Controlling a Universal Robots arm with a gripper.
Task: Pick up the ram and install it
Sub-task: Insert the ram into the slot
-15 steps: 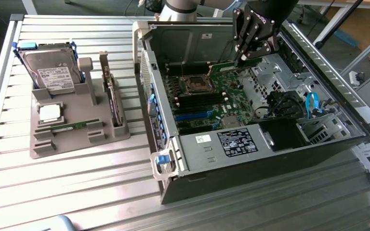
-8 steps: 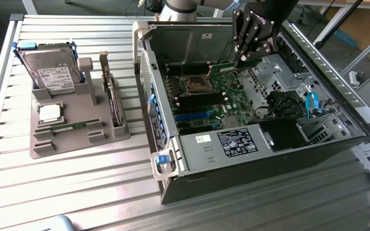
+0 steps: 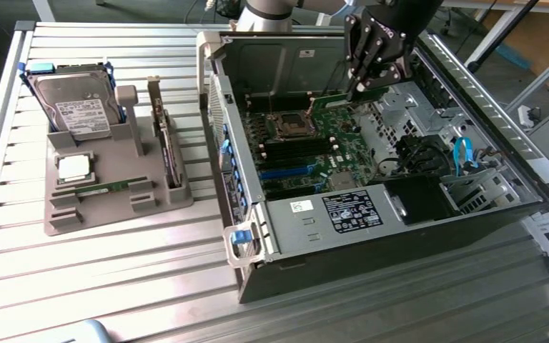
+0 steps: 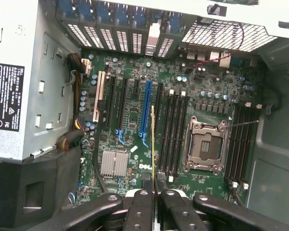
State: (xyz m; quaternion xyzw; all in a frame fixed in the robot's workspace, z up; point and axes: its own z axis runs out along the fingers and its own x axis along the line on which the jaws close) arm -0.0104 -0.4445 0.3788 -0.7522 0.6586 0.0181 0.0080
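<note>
With fingers pinching the ram edge-on over the board, near one o'clock in the exterior view, the gripper could chip it against a slot if tilted.

Open computer case, motherboard inside, hard drive on gray stand

Arm: pale grey, smooth, rounded joint shell.
Gripper: black body of angular links, with white lettering on one side.
Fingers: matte black, four curved bars set side by side.
Pins: round silver heads, one near each bar's end.
</note>
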